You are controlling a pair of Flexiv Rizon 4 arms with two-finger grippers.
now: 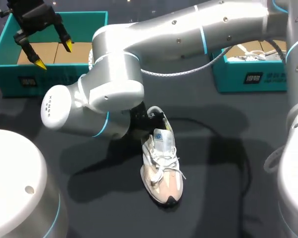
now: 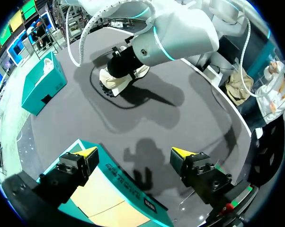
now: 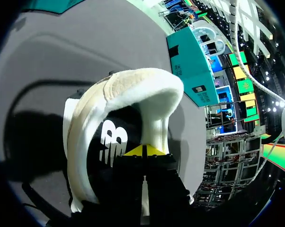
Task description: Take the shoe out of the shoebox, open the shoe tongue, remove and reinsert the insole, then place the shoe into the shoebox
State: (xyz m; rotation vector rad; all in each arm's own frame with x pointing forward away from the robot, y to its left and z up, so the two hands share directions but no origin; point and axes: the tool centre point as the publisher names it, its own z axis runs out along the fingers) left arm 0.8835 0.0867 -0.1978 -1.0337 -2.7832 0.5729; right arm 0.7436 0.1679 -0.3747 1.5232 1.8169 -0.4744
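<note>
Dark grey counter (image 1: 213, 148) in the head view, with the shoe (image 1: 161, 168) lying near the middle, toe toward the robot, outside the teal shoebox (image 1: 5, 69) at the far left. Above that shoebox the left gripper (image 1: 52, 54), fingers released. Across the counter the right arm (image 1: 188, 29), down at the shoe's heel. In the left wrist view, fingers spread wide over the shoebox edge, shoe well ahead. In the right wrist view, the right gripper (image 3: 143, 150) with fingers clenched together inside the heel opening, at the black insole (image 3: 104, 142); cannot tell whether pinching it.
</note>
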